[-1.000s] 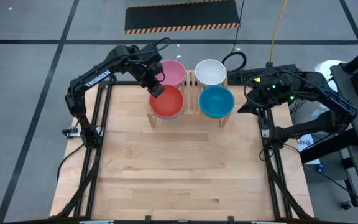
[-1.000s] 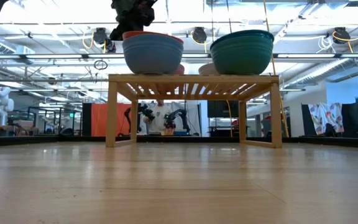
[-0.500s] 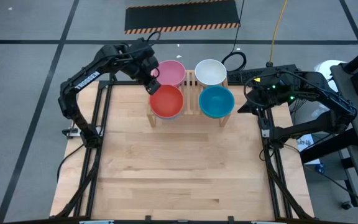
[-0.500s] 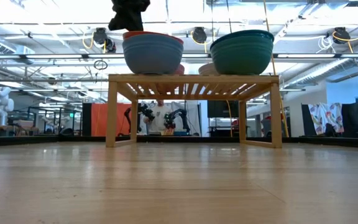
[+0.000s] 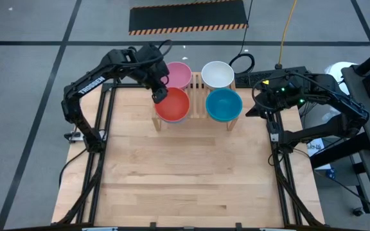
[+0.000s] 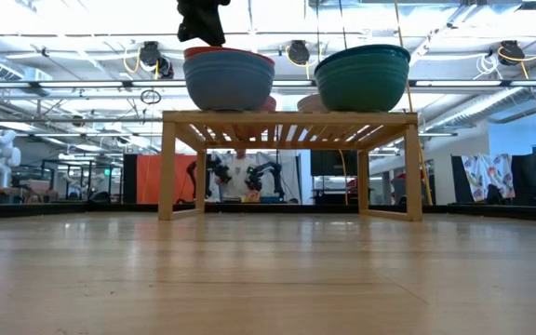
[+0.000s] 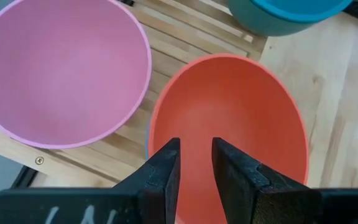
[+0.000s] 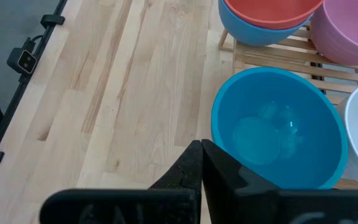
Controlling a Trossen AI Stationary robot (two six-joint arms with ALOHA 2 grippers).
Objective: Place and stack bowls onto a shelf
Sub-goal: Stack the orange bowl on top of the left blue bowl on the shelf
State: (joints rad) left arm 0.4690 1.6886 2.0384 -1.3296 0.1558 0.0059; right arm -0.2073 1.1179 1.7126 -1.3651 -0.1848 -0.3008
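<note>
- Red bowl (image 5: 173, 105) sits nested in a blue bowl (image 6: 228, 80) on the near left corner of the shelf (image 5: 197, 96). Beside it a teal bowl (image 5: 223, 104) rests in a green bowl (image 6: 362, 82). The pink bowl (image 5: 178, 74) and white bowl (image 5: 218, 73) stand behind them. All six are on the shelf.
- The left pincer (image 5: 160, 95) hangs just over the red bowl's left rim, its fingers (image 7: 164, 177) narrowly parted and holding nothing.
- Risk: those tips are low and close to the rim. A sideways pull away could catch the edge and drag the red bowl out of the blue one, or tip the pair off the shelf's corner. A straight lift first looks safer.
- Risk: the pink bowl lies just beside that pincer. A swing backward could nudge it toward the shelf's far edge.
- The right pincer (image 8: 201, 163) waits pressed shut near the right edge of the tabletop (image 5: 185, 173), facing the teal bowl. A forward drift would strike that stack.
</note>
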